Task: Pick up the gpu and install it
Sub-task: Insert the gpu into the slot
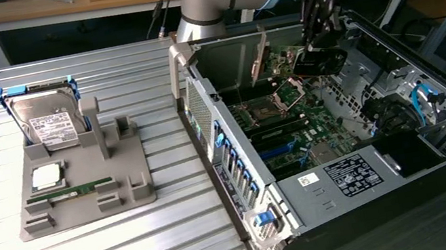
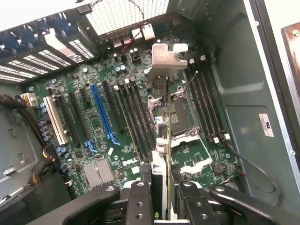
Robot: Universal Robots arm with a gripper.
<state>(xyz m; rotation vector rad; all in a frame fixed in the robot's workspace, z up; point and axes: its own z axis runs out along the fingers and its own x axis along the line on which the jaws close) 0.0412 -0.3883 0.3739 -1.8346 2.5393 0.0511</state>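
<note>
My gripper (image 2: 162,187) is shut on the gpu (image 2: 165,63), which I see edge-on between the two black fingers (image 2: 140,192). The thin card runs away from the fingers and ends in its silver metal bracket. It hangs over the green motherboard (image 2: 93,98), above the processor socket and close to the long black memory slots. The bright blue expansion slot (image 2: 104,112) lies off to one side of it. In the exterior view the gripper (image 1: 318,39) reaches down into the open computer case (image 1: 368,168).
A grey parts tray (image 1: 133,189) on the slatted metal table at the exterior view's left holds a hard drive (image 1: 48,118), a processor (image 1: 47,175) and a green memory stick (image 1: 69,191). Case walls, cables and a drive cage (image 1: 426,103) surround the motherboard.
</note>
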